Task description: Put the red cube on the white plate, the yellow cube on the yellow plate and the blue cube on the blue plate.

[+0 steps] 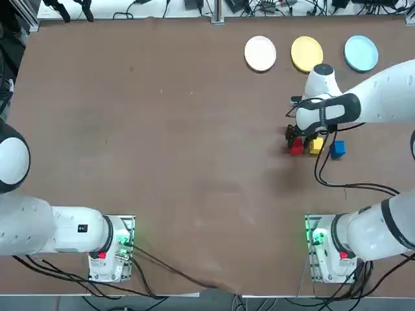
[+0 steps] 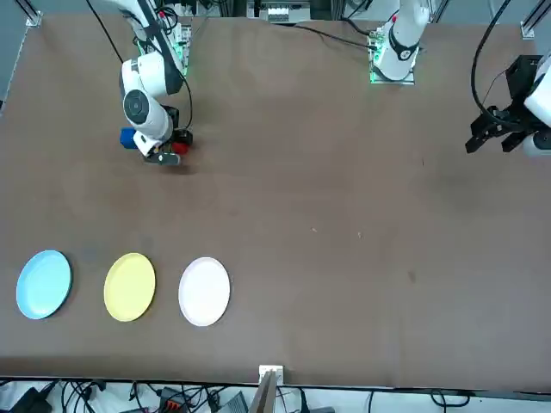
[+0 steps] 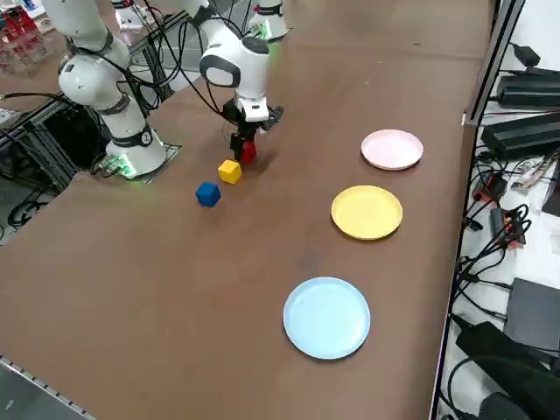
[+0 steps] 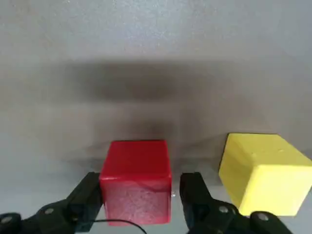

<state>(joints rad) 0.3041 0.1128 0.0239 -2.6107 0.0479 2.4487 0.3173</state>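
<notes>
The right end effector (image 4: 139,195) is down at the bench (image 1: 162,142), its two fingers (image 4: 85,197) straddling the red cube (image 4: 136,178). One finger touches the cube's side and the other stands a sliver off, so the jaws are partly open and not clamped. The yellow cube (image 4: 263,173) sits just beside the red one, with the blue cube (image 1: 337,149) next along the row. The white plate (image 1: 260,53), yellow plate (image 1: 306,54) and blue plate (image 1: 360,52) line the far edge, all bare.

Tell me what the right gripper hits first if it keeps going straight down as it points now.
The red cube already sits between the right gripper's fingers, so probably the table just beneath it.
</notes>
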